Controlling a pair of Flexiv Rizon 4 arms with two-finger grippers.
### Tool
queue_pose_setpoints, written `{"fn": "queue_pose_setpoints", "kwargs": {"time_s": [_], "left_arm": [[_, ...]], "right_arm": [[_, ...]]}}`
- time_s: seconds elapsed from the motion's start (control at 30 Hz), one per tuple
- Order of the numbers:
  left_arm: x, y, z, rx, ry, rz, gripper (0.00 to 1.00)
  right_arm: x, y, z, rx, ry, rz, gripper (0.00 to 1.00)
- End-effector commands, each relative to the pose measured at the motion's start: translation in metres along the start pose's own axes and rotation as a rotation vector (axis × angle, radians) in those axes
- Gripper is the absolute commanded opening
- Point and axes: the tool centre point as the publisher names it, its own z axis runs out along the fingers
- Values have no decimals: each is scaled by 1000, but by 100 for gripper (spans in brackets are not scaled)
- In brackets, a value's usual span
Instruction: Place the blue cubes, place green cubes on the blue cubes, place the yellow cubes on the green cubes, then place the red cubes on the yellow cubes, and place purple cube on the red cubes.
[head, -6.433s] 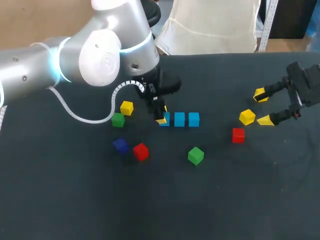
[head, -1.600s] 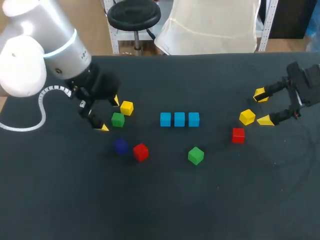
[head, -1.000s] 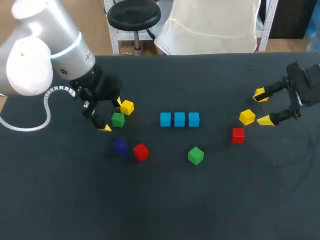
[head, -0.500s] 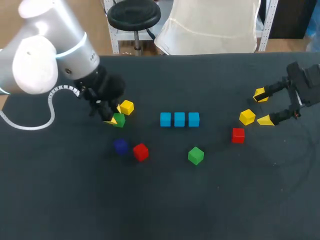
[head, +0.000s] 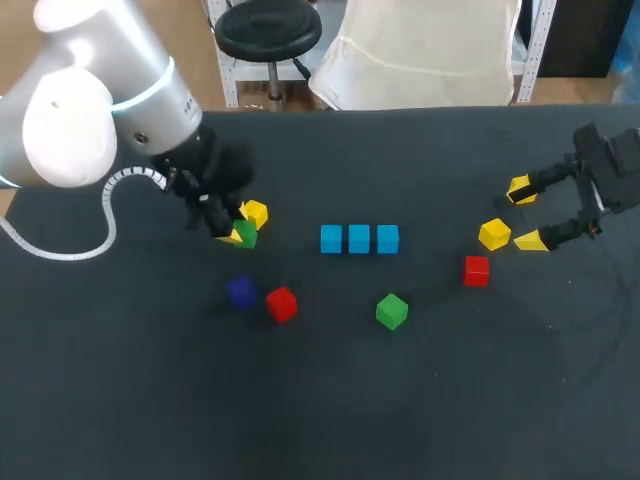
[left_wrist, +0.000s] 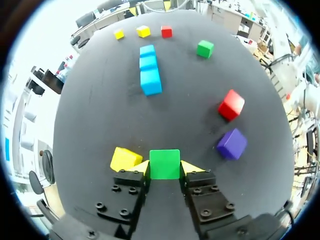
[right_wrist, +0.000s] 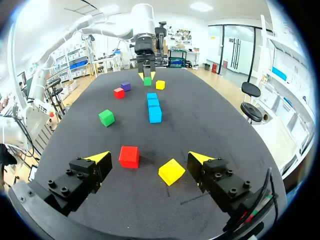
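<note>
This looks like a robotics lab: a left arm (head: 85, 115) and a right arm (head: 612, 160) reach over a black-covered table (head: 420, 400) scattered with small coloured cubes (head: 359, 239).

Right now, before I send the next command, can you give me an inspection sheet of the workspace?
Surface: black table.
Job's things: three blue cubes in a row; near green cube in the left pincer, left yellow cube beside it; purple cube and left red cube close together; loose green cube; right red cube; right yellow cube.
Clutter: nothing seen.
Pincers: left shut on the near green cube; right pincer open, right yellow cube near its tips, untouched.
Cables: white cable loops from the left arm over the table.
Surroundings: nothing seen reaching over the table.
</note>
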Motion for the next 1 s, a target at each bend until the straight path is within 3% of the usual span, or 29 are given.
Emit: {"fn": "queue_pose_setpoints", "kwargs": {"time_s": [0.03, 0.43, 1.0], "left_arm": [[-19, -10, -9, -26, 13, -6, 0], [-78, 0, -13, -42, 8, 31, 0], [-111, 20, 1, -19, 30, 38, 0]], "right_arm": [[0, -1, 0, -1, -2, -1, 100], [0, -1, 0, -1, -2, -1, 100], [0, -1, 0, -1, -2, -1, 100]]}}
